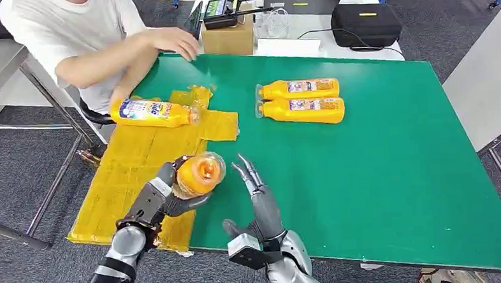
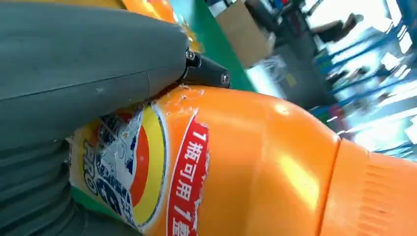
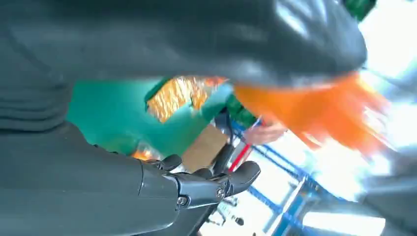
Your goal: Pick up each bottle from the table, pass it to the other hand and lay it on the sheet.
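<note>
Going L to R in the head view: the yellow sheet (image 1: 131,166) covers the left part of the green table (image 1: 390,174), running from mid-left down to the lower-left edge. One bottle (image 1: 152,112) lies on its side at the sheet's upper end, mid-left of frame, w/ a person's hand (image 1: 120,99) by its left end, so that one looks done, or is being taken off by the person; can't tell which. Just below centre-left, the left hand (image 1: 167,196) grips a second bottle (image 1: 200,173) around its body, its end turned toward the camera, held up over the sheet's right edge. The left wrist view confirms it: thumb clamped across the orange body and label (image 2: 206,167). Right next to it, lower centre, the right hand (image 1: 258,198) is released, fingers straight and spread, holding nothing, close beside the held bottle but not touching. So the pass looks complete for this one; what's left is laying it down on the sheet. Upper centre-right, two more bottles (image 1: 300,100) lie side by side on the bare table, touching, well apart from both hands: not yet picked. Est. roughly 1 of 4 laid, 1 in hand, 2 to go.
</note>
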`<state>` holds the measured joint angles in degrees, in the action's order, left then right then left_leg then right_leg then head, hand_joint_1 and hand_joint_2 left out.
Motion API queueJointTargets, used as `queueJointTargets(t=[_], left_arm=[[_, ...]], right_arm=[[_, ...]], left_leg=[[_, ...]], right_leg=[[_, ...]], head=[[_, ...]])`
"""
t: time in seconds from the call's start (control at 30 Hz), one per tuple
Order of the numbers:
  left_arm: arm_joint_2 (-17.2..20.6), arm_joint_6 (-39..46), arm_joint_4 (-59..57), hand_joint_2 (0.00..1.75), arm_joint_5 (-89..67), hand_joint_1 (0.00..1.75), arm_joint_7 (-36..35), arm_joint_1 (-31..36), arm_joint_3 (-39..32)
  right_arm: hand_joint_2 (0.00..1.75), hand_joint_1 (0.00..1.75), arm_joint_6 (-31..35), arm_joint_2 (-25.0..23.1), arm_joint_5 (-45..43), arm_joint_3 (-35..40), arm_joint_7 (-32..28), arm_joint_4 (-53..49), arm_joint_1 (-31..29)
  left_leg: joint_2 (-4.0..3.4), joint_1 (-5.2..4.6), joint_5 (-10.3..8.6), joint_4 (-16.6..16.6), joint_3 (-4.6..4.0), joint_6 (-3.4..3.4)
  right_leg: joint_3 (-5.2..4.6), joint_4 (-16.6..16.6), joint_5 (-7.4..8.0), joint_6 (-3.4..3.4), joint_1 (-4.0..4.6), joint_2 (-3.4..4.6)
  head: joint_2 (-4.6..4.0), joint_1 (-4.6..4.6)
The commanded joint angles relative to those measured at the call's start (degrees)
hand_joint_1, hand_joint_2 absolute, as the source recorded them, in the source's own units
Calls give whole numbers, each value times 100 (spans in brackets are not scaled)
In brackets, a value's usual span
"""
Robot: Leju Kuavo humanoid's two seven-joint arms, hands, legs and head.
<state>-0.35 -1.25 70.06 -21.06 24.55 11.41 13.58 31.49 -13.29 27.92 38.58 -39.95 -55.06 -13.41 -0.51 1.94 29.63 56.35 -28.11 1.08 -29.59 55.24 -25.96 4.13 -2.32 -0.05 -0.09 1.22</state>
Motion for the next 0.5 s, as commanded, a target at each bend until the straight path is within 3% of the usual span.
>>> queueJointTargets(t=[0.03,0.1,0.27,0.4,0.5], left_arm=[[982,-213,-1483,175,-904,168,-120,1097,-155],[1113,-332,-1919,175,-1044,159,-218,1457,-122],[1301,-349,-2460,175,-1334,157,-411,1924,-45],[1689,-479,-3339,175,-2284,155,-784,2569,669],[1808,-577,-3711,175,-2563,155,-634,2888,957]], right_arm=[[0,0,130,293,-478,252,-5,-243,-151],[0,0,143,333,-583,382,-5,-232,-143],[0,0,179,381,-745,536,-5,-210,-108],[0,0,158,435,-988,682,-5,-281,-95],[0,0,128,446,-1050,752,-5,-284,-141]], left_leg=[[5,6,-3,-6,6,-10],[13,6,-4,-4,4,-8],[7,7,-4,-6,7,-12],[16,11,-6,-12,15,-19],[8,8,-3,-6,11,-12]], right_leg=[[5,-6,2,-23,10,-2],[5,-4,0,-22,10,-10],[9,-6,3,-21,10,-4],[20,-13,1,-34,17,-14],[10,-4,-1,-22,11,-4]], head=[[0,0],[0,2],[0,0],[0,0],[0,0]])
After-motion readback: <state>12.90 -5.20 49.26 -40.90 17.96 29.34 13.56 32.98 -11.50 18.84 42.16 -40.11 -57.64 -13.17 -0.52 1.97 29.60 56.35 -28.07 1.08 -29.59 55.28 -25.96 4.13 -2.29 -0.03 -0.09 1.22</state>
